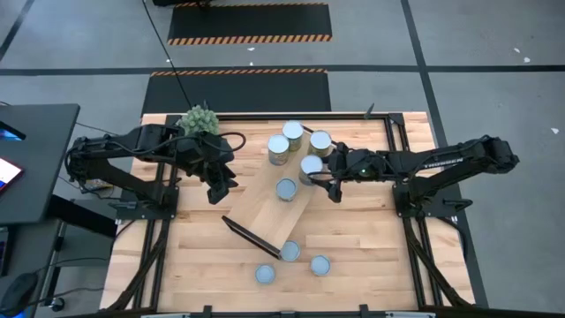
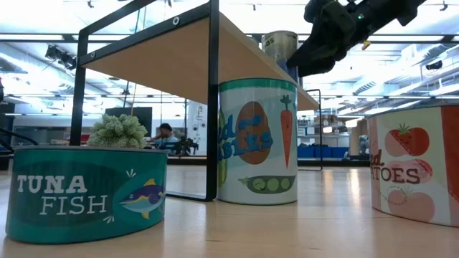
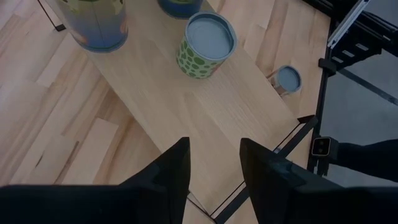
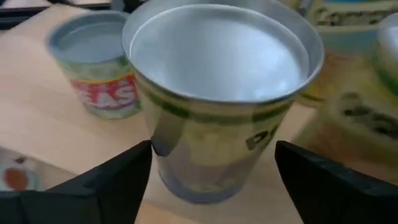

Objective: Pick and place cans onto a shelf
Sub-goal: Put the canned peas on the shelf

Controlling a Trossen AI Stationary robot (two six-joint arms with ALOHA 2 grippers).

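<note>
Layout as I see it from above: shelf (image 1: 265, 212) lies diagonal mid-table. Five cans on its far end: pair (image 1: 285, 141) at rear, two (image 1: 316, 153) to right, one (image 1: 286, 189) nearer centre. One can (image 1: 290, 252) beside near end; two (image 1: 293, 269) on table in front. Plant (image 1: 198, 120) rear-left.
</note>
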